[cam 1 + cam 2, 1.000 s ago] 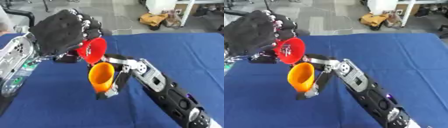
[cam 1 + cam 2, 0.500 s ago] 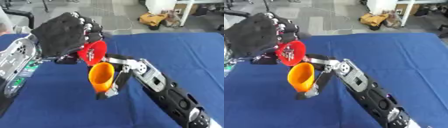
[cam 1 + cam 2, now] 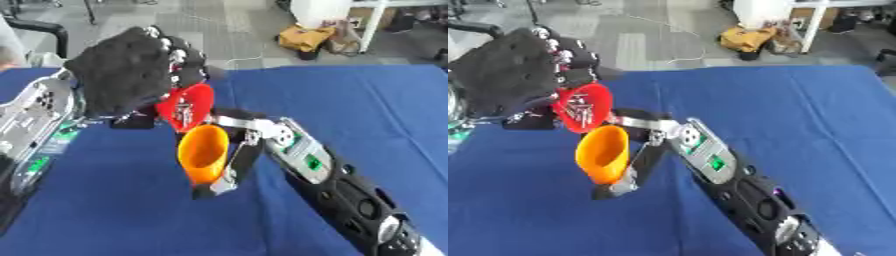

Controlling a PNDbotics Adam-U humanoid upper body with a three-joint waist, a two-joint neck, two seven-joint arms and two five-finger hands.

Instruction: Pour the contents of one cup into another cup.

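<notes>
So the red cup [image 3: 186, 107] is tipped hard over, mouth facing the camera and down toward the orange one. It's a glossy bright red and there's some pale stuff visible inside it, thin little pieces, can't really make out what they are. It sits up in the air over the blue tabletop [image 3: 367, 105], right against the upper rim of the orange cup [image 3: 203, 154], the two rims touching or as good as touching.

The orange cup is plain, matte-ish orange, also tilted, its open mouth angled up and toward the left with the base pointing down and to the right. Nothing I can see inside it from here, it's just dark orange in there.

The left hand [image 3: 131, 80] has the red cup, its big black fingers curled round the back of it so most of the cup body is hidden and only the mouth shows. The right hand [image 3: 234, 155] comes in from the lower right on a long black and silver arm, and its fingers are wrapped round the far side of the orange cup, with one finger running down past the cup's base.

Behind the tabletop there's a grey floor with a yellowish bag [image 3: 304, 37] lying on it.
</notes>
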